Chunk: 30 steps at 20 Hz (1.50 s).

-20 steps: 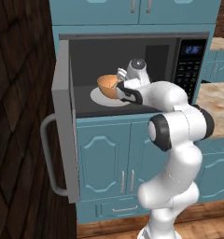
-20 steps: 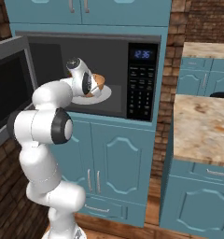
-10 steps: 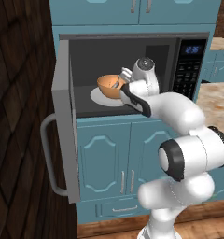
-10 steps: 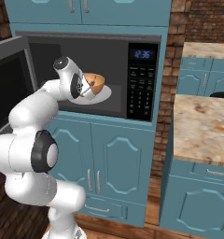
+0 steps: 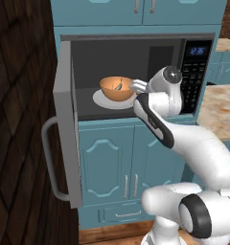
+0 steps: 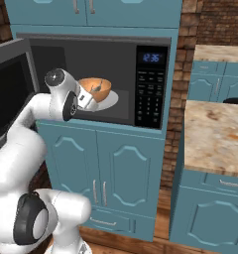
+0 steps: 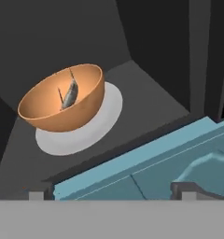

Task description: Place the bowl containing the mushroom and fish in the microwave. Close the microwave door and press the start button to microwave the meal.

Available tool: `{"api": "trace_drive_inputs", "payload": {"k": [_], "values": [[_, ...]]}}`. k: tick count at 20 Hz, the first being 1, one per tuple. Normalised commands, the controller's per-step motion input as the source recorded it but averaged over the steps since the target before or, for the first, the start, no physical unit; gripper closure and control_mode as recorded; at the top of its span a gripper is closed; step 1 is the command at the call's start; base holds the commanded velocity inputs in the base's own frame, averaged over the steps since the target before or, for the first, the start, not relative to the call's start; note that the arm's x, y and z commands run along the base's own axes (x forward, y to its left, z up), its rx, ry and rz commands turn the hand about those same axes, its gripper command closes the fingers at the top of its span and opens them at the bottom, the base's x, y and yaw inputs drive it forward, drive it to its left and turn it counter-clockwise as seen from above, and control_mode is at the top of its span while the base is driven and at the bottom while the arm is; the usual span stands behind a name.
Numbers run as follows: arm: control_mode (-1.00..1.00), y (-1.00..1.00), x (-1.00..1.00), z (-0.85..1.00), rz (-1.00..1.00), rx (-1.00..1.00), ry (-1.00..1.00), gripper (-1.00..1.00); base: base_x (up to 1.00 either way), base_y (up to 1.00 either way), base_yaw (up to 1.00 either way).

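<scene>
Your gripper (image 7: 107, 193), jaws spread wide and holding nothing, hangs at the front lip of the microwave (image 5: 136, 43), with the bowl (image 7: 62, 100) sitting on the white turntable (image 7: 109, 114) just ahead of it, the fish (image 7: 69, 93) propped inside. The microwave door (image 5: 66, 124) stands swung fully out to your left. You'll likely need to back clear of the opening, then reach around behind that door's long handle (image 5: 50, 162).

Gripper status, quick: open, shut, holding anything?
Gripper: open, holding nothing; the bowl sits free on the turntable ahead of it.
</scene>
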Motion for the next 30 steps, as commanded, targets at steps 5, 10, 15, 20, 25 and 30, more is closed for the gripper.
{"api": "trace_drive_inputs", "payload": {"k": [5, 10, 15, 20, 25, 30], "values": [[-1.00, 0.00, -1.00, 0.37, 0.38, -0.47, 0.00, -1.00, 0.00, 0.00, 0.00], [-1.00, 0.00, -1.00, 0.30, 0.31, -0.45, 0.03, -1.00, 0.00, 0.00, 0.00], [-1.00, -0.01, -1.00, 0.06, 0.20, -0.20, 0.01, -1.00, 0.00, 0.00, 0.00], [-1.00, 0.12, -1.00, 0.27, 0.19, -0.19, 0.00, -1.00, 0.00, 0.00, 0.00], [-1.00, 0.11, -0.99, 0.46, 0.16, -0.32, 0.01, -1.00, 0.00, 0.00, 0.00], [-1.00, 0.08, -0.88, 0.50, 0.07, -0.32, 0.02, -1.00, 0.00, 0.00, 0.00]]}}
